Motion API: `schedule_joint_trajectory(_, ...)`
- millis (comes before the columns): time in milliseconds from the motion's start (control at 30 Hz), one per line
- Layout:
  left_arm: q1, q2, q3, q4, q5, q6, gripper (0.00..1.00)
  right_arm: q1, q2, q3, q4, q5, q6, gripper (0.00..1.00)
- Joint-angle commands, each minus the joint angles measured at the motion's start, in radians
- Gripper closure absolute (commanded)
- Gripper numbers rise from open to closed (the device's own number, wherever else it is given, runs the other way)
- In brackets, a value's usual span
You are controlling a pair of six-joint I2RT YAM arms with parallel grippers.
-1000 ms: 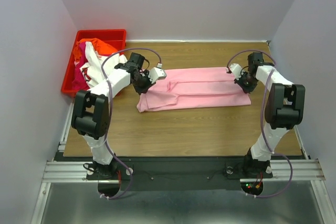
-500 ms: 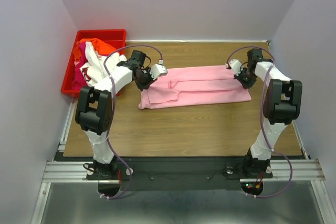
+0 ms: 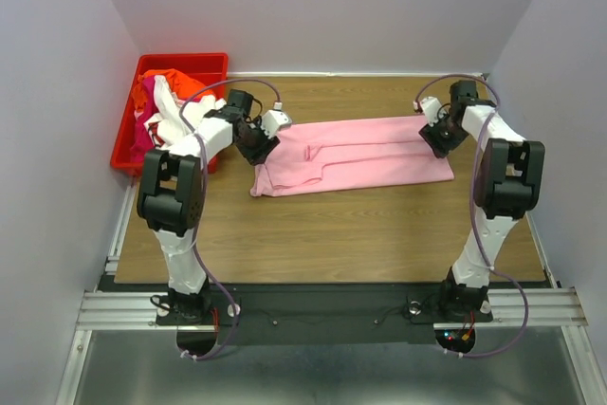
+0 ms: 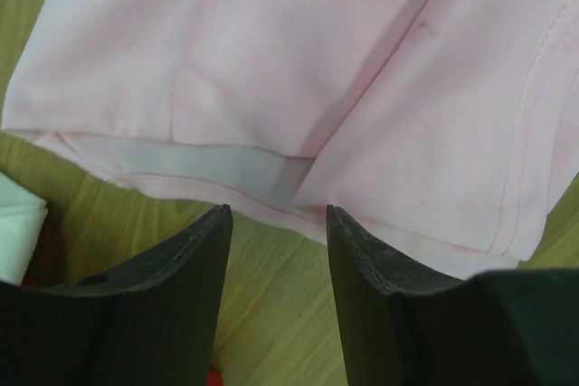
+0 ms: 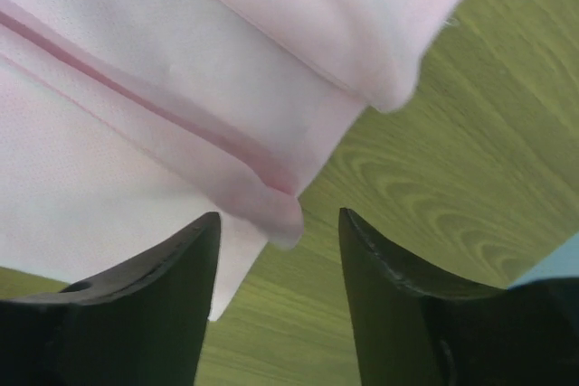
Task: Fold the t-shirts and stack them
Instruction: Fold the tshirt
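Plainly, the left gripper (image 4: pixel 276 214) stands with its jaws apart and nothing between them. It hovers at the left end of the pink t-shirt (image 4: pixel 298 61), where a hem and a folded flap lie just beyond the fingertips. The right gripper (image 5: pixel 279 219) is likewise spread wide. A rolled fold of the shirt's edge sits in line with its gap, though whether the fingers touch the cloth I cannot tell. From above, the shirt lies flat, folded lengthwise, across the far half of the wooden table (image 3: pixel 332 225), with one arm at each end. At the table's far left corner, a red bin (image 3: pixel 180 59) holds a heap of white, orange-red and magenta t-shirts (image 3: pixel 166 106).
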State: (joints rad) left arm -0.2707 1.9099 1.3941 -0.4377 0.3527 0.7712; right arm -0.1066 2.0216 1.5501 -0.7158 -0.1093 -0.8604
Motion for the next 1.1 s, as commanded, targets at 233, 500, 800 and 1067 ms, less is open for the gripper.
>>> schedule_joint_trajectory(233,0.065,-0.317,-0.176,-0.091,0.143,-0.093,0.4,-0.125,-0.227,-0.116,-0.028,-0.125,0.152,0.38)
schedule_joint_trajectory(500,0.065,-0.345,-0.313,-0.044,0.216,-0.184,0.4,-0.176,-0.149,-0.128,-0.099,-0.236,0.242,0.42)
schedule_joint_trajectory(800,0.065,-0.312,-0.334,0.005,0.207,-0.256,0.39,-0.192,-0.061,-0.096,-0.108,-0.271,0.299,0.42)
schedule_joint_trajectory(1067,0.065,-0.264,-0.303,-0.01,0.252,-0.283,0.42,-0.2,-0.001,-0.07,-0.116,-0.297,0.327,0.47)
